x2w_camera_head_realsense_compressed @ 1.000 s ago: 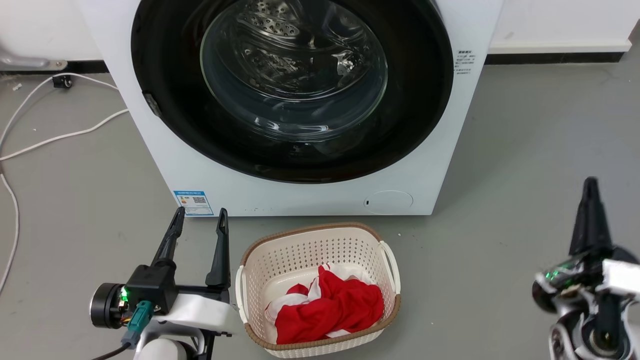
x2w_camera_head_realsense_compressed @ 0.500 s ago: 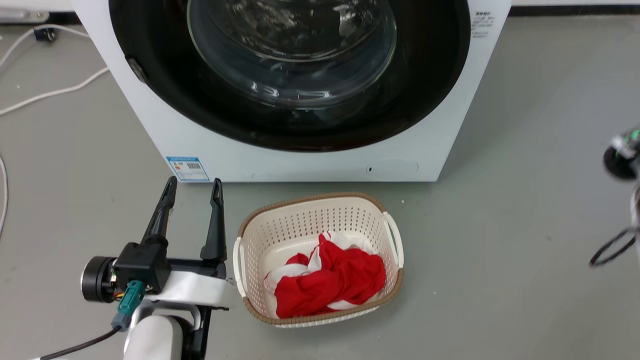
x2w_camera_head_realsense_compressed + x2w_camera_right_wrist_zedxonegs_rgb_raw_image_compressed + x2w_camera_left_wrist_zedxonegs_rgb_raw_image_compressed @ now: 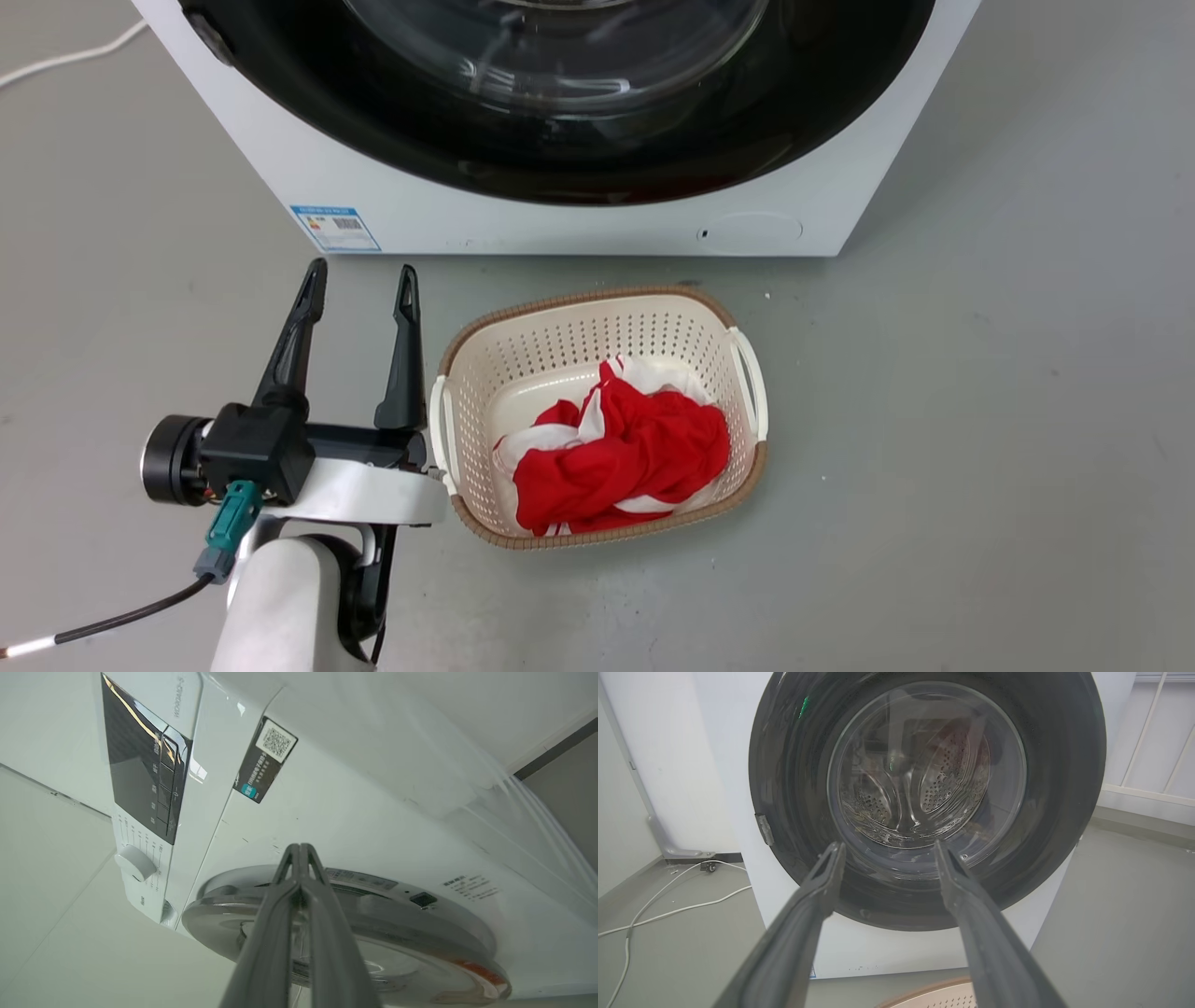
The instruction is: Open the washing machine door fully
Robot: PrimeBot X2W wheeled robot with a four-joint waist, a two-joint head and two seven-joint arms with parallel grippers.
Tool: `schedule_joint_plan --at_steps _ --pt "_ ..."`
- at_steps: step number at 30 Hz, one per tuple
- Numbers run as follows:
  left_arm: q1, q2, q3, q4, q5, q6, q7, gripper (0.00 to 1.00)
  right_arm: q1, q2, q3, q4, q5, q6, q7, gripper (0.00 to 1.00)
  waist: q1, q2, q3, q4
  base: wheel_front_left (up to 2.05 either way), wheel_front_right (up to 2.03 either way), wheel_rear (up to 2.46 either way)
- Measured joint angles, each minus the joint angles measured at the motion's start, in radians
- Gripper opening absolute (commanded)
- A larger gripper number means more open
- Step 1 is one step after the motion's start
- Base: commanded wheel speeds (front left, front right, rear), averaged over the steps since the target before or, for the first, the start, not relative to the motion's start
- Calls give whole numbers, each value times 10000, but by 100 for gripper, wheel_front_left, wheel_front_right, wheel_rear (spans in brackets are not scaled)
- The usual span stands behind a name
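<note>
The washing machine door (image 3: 1064, 812) sits ajar; left end effector (image 3: 362, 273) hangs released (fingers spread), right end effector (image 3: 299, 847) clenched empty, pointing at its rim.

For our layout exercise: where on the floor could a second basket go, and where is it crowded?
Free: floor right of the basket, and left of the left gripper. Crowded: the strip between basket and washing machine.

The right gripper (image 3: 301, 853) had its two fingers pressed together, tips lying over the near rim of the washing machine door (image 3: 423, 935) — seen edge-on against the tilted white washing machine (image 3: 355, 812) — with a black control panel (image 3: 140, 779), white dial (image 3: 134, 864) and QR sticker (image 3: 267, 757) further left
</note>
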Motion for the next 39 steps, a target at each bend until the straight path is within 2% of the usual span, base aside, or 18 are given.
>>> schedule_joint_plan --at_steps 8,17,27,39 --pt "-361 0 -88 -186 0 -48 0 100 -2036 719 1279 1659 -966 0 1446 0 0 0 684 92 0 0 0" --pt "-616 0 -290 -299 -13 -61 2 100 -2960 1262 1745 2575 -1436 0 2123 0 0 0 1308 325 0 0 0" --pt "-756 0 -464 -326 -35 -36 2 100 -3300 1358 1718 3028 -1492 0 2445 0 0 0 1652 459 0 0 0" --pt "-778 0 -548 -211 -121 46 2 100 -2907 1432 1570 2554 -966 0 4080 0 0 0 1541 429 0 0 0"
